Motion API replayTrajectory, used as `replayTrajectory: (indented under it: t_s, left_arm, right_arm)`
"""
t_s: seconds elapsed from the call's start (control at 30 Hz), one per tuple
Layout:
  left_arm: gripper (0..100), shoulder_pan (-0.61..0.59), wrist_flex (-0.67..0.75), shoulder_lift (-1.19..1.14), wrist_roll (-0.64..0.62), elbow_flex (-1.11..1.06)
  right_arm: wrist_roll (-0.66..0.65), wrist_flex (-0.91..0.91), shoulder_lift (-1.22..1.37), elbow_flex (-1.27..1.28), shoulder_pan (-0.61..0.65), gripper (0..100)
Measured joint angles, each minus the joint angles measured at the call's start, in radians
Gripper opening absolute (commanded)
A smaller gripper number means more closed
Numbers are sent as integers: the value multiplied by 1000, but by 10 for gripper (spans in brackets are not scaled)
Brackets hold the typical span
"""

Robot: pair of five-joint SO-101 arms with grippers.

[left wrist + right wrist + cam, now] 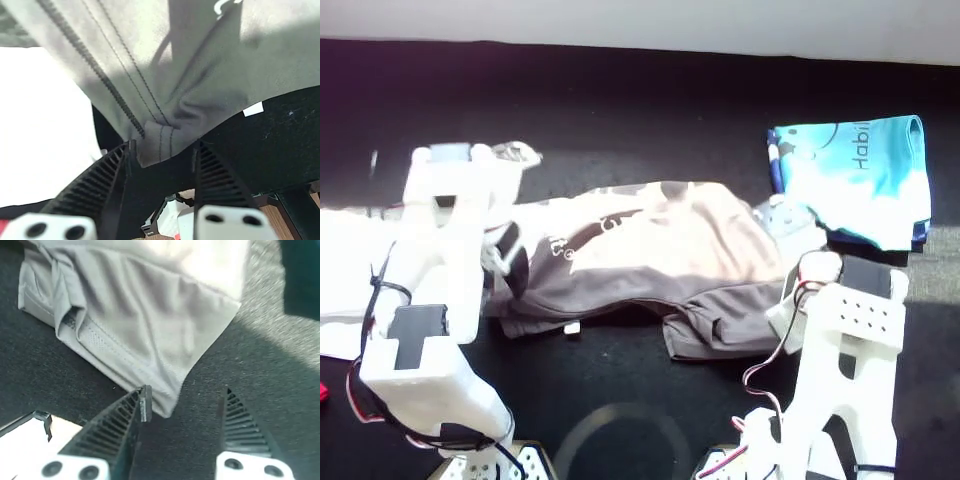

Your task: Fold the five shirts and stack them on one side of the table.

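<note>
The left gripper (162, 152) is held moderately open. A stitched hem corner of the grey-brown cotton shirt (650, 260) is seen between its black ribbed fingers (117, 170), and the cloth is bunched there into small folds. The right gripper (186, 402) is also open, somewhat wider, and the opposite corner of the same shirt is placed just at the gap between its fingertips, on the black felt table cover (620, 120).

The shirt is spread in the middle of the table, between the two arms. Its long axis is laid from side to side, one end towards each gripper, and its near edge is partly folded under on the right.

In the high view a white print is seen on the upper face of the shirt. In the left wrist view the double stitch lines and a ribbed seam are shown, and in the right wrist view a fine mesh weave.

A small white label (572, 327) is lying just beside the near edge. A folded turquoise and white shirt (860, 175) is placed at the far right, and a white cloth (340, 270) at the left edge.
</note>
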State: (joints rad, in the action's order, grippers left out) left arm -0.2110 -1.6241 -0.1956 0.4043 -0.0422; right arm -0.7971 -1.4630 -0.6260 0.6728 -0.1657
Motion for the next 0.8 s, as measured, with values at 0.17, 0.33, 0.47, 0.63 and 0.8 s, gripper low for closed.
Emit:
replayTrajectory:
  t_s: [0.17, 0.33, 0.47, 0.63, 0.8]
  left_arm:
    - [99, -41, -71, 0, 40, 295]
    - [5, -6, -21, -77, 5, 393]
    - [9, 63, 66, -278, -72, 427]
    - [9, 97, 103, -539, -130, 545]
    - [9, 83, 91, -723, -137, 749]
  right_arm:
    - [130, 11, 6, -302, 68, 149]
    - [334, 224, 175, -365, 187, 17]
    - [422, 368, 443, -390, 292, 8]
    - [476, 437, 769, -491, 338, 8]
    - [480, 451, 1016, -628, 336, 8]
